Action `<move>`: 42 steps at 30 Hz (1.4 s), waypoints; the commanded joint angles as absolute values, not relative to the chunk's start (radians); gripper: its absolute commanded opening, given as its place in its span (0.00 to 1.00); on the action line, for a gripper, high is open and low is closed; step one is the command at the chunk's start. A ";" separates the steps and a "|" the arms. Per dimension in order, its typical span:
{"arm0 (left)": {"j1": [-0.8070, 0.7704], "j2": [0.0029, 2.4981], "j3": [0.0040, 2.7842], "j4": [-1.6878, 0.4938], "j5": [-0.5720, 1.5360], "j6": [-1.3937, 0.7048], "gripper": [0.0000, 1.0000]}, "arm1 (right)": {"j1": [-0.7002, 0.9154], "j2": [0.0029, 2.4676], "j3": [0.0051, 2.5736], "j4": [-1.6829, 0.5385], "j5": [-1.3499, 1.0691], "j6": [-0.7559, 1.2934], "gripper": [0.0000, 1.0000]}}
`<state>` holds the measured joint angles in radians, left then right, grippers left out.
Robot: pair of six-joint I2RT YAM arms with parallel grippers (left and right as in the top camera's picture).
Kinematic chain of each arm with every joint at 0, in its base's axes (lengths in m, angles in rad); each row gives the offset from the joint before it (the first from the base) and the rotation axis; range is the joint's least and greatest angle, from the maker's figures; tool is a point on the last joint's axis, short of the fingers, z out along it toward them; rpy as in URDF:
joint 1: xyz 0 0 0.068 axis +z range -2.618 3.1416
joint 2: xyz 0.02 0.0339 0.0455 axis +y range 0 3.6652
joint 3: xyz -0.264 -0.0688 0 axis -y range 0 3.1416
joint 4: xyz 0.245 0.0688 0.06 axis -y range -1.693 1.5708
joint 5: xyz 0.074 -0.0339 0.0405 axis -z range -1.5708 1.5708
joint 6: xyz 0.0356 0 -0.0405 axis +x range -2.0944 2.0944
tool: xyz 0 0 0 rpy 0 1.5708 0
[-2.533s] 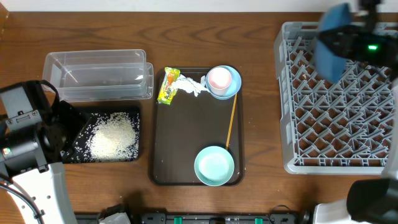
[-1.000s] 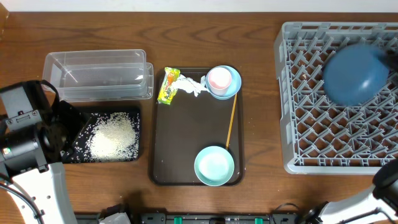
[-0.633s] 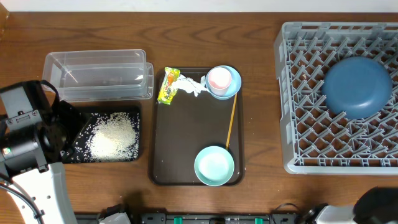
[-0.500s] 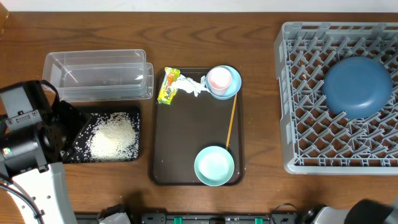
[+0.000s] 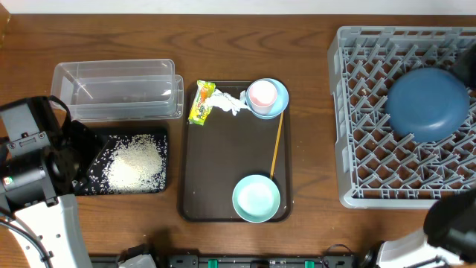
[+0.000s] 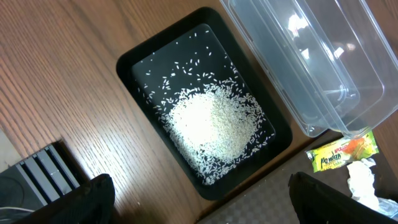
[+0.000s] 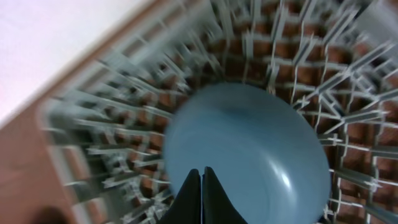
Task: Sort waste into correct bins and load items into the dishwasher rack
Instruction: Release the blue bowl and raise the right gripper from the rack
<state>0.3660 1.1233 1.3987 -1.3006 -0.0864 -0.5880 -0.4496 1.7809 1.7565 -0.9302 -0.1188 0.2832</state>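
The large dark blue bowl (image 5: 428, 103) lies upside down in the grey dishwasher rack (image 5: 372, 149). In the right wrist view my right gripper (image 7: 201, 171) is shut and empty above that bowl (image 7: 245, 155) and the rack (image 7: 348, 74). My left gripper (image 6: 202, 190) is open and empty near the black tray (image 6: 134, 62), which holds the rice (image 6: 211, 124). The clear tub (image 5: 115, 89) is beside the tray. The yellow-green wrapper (image 5: 201, 103), white tissue (image 5: 231, 102), pink cup (image 5: 262, 94) in a pale blue bowl (image 5: 277, 108), chopstick (image 5: 276, 149) and a second pale blue bowl (image 5: 256, 198) lie on the brown serving tray (image 5: 223, 164).
My left arm (image 5: 30, 156) overlaps the left end of the black tray (image 5: 160, 138) with its rice (image 5: 136, 162). Part of my right arm (image 5: 454, 223) shows at the bottom right, below the rack. The wrapper (image 6: 342, 152) and tissue (image 6: 364, 180) show in the left wrist view.
My right gripper carried the dark blue bowl over the rack and let it go; it now rests upside down there. The right arm pulled away to the lower right. The left arm has not moved.
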 commanded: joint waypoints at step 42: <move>0.372 1.123 1.411 -1.301 -0.106 -0.596 0.92 | -0.403 1.909 1.715 -0.995 0.020 0.295 0.06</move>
<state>0.3660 1.1233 1.3987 -1.3003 -0.0864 -0.5880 -0.4076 1.8668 1.7374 -0.9894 0.0010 0.2993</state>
